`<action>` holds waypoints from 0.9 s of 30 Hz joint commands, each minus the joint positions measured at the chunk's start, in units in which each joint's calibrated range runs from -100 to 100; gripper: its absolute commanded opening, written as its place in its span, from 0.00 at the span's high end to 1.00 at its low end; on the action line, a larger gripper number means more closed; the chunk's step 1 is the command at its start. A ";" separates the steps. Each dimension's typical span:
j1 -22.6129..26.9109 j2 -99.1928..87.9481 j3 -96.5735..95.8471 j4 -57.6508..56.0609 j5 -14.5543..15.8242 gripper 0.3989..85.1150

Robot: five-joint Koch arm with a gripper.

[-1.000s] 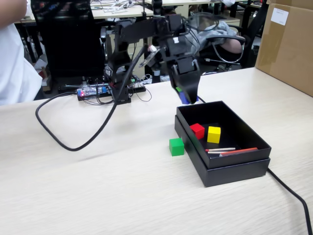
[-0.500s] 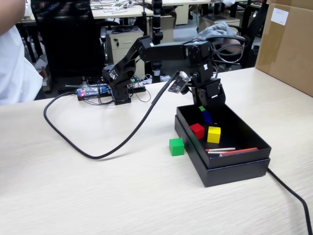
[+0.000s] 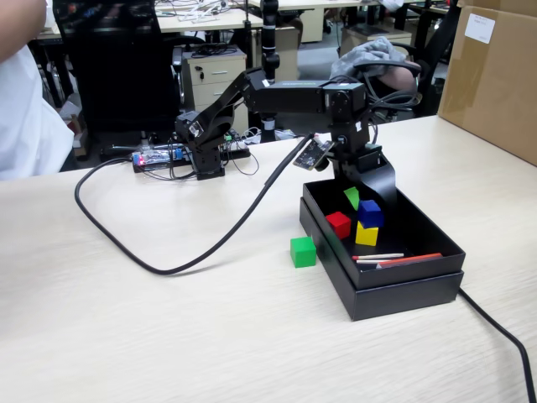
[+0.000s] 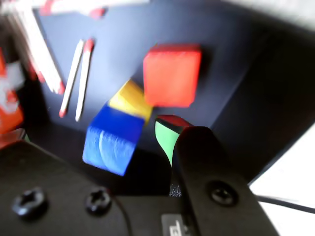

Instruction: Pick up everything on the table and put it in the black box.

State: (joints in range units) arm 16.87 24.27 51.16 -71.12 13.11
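right now i see the hand (image 3: 362, 201) lowered inside the black box (image 3: 419, 277), near the box's back wall in the fixed view. its jaws stand apart and nothing is between them: the blue cube (image 3: 369, 212) sits free of them, resting on top of the yellow cube (image 3: 366, 234) on the box floor. in the wrist view the blue cube (image 4: 112, 140) lies tilted over the yellow cube (image 4: 131, 101), clear of the green-tipped finger (image 4: 166, 135) beside it. the red cube (image 3: 338, 223) is also inside the box, just beside the yellow one, toward the box's left wall in the fixed view. the green cube (image 3: 303, 251) is outside the box, on the tabletop (image 3: 168, 336), just off the box's left wall. thin red and white sticks (image 3: 390, 259) lie on the box floor near its front wall. a black cable (image 3: 210, 243) runs across the tabletop to the left of the box.
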 commanded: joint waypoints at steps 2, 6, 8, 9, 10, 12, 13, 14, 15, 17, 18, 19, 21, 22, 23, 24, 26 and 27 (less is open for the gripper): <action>-2.34 -18.25 -0.67 0.15 0.00 0.41; -5.67 -30.07 -2.03 0.15 -0.44 0.44; -7.77 -33.97 -4.56 0.15 -0.98 0.44; -8.69 -34.66 -5.83 0.15 -1.22 0.44; -9.43 -35.23 -7.56 0.15 -1.37 0.44; -10.65 -35.69 -11.54 0.15 -1.51 0.44; -10.99 -35.69 -13.90 0.15 -1.61 0.43; -11.33 -35.57 -16.17 0.15 -1.61 0.42; -11.48 -35.23 -18.25 0.15 -1.61 0.42; -11.48 -34.20 -21.97 0.15 -1.56 0.41; -11.38 -33.05 -23.15 0.15 -1.56 0.41; -11.14 -31.67 -24.15 0.15 -1.56 0.41; -10.70 -28.57 -24.96 0.15 -1.47 0.41; -10.45 -26.62 -24.96 0.15 -1.42 0.40; -10.21 -25.02 -24.87 0.15 -1.42 0.39; -10.06 -23.53 -24.42 0.15 -1.37 0.39; -9.82 -19.62 -22.79 0.15 -1.37 0.39; -9.72 -17.67 -21.88 0.15 -1.42 0.39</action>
State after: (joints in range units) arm 6.72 4.85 24.51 -71.12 11.79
